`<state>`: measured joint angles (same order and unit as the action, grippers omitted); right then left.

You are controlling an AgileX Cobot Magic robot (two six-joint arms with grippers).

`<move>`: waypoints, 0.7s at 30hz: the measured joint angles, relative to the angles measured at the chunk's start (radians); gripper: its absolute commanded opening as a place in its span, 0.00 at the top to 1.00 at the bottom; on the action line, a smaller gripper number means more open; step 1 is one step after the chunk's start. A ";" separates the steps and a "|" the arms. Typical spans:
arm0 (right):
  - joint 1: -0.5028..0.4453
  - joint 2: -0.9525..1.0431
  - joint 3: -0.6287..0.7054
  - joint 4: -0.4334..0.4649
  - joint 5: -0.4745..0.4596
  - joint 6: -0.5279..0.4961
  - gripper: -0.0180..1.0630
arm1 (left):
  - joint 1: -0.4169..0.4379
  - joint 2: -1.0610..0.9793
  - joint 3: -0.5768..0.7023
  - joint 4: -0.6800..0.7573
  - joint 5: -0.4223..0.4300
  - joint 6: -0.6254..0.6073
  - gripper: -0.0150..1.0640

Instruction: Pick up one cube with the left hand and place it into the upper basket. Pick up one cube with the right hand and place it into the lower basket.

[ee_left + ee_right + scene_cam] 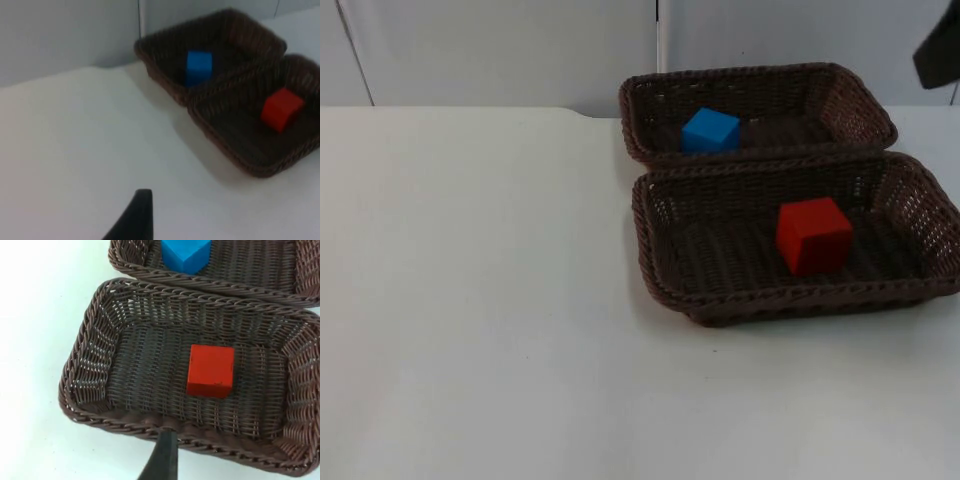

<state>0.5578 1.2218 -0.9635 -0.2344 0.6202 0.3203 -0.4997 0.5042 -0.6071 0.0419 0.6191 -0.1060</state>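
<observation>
The blue cube [710, 131] rests on the floor of the upper brown wicker basket [860, 105], toward its left side. The red cube [813, 235] sits near the middle of the lower basket [660, 260]. In the left wrist view my left gripper [137, 220] hovers over bare table, well to the left of both baskets, with the blue cube [199, 66] and red cube [281, 108] far ahead. My right gripper [162, 457] hangs above the lower basket's front rim [210, 437], apart from the red cube [210, 371]. A black piece of the right arm [938, 52] is at the upper right.
The two baskets stand side by side, rims touching, at the table's right. The white table [480, 300] stretches wide to the left and front. The grey partition wall [500, 50] closes the far edge.
</observation>
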 measured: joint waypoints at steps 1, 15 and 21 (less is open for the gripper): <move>0.000 -0.015 0.010 0.000 -0.004 0.000 0.28 | 0.000 -0.015 0.000 0.000 0.000 0.000 0.01; 0.000 -0.358 0.208 0.000 -0.017 -0.008 0.28 | 0.000 -0.263 0.000 0.022 0.172 0.004 0.01; 0.000 -0.522 0.257 0.000 -0.010 -0.029 0.28 | 0.000 -0.335 0.000 0.022 0.275 0.013 0.01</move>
<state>0.5578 0.6995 -0.7065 -0.2344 0.6105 0.2914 -0.4997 0.1688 -0.6071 0.0642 0.8941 -0.0925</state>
